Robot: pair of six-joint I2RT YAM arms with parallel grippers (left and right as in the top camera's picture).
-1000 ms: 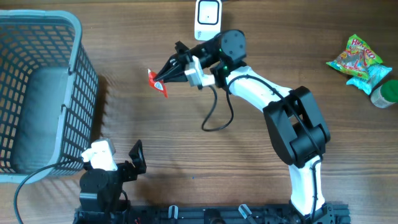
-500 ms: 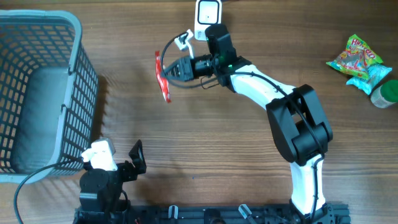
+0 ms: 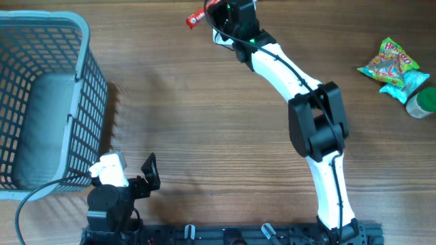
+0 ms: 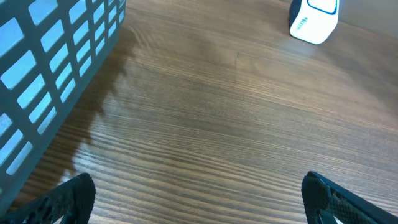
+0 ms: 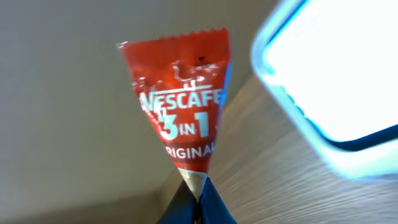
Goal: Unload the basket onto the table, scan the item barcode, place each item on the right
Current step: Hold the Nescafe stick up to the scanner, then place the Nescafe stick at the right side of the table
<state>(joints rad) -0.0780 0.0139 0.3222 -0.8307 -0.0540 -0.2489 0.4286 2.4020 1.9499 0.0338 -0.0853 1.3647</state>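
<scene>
Overhead, the right arm (image 3: 286, 71) reaches to the far edge of the table (image 3: 204, 136); the right jaws are pinched tight on one end of a red coffee packet (image 3: 195, 20); the right wrist view shows it held up just beside the white scanner (image 5: 336, 68); the left jaws are wide apart, holding nothing, near the blue-grey basket (image 3: 41, 102).

Open middle, cluttered edges
The desk (image 3: 197, 136) lies bare between the basket (image 3: 95, 88) at left and the right arm (image 3: 310, 122); scanner (image 4: 314, 20) blocks the far edge, snack packets (image 3: 390, 64) apparently the right.
</scene>
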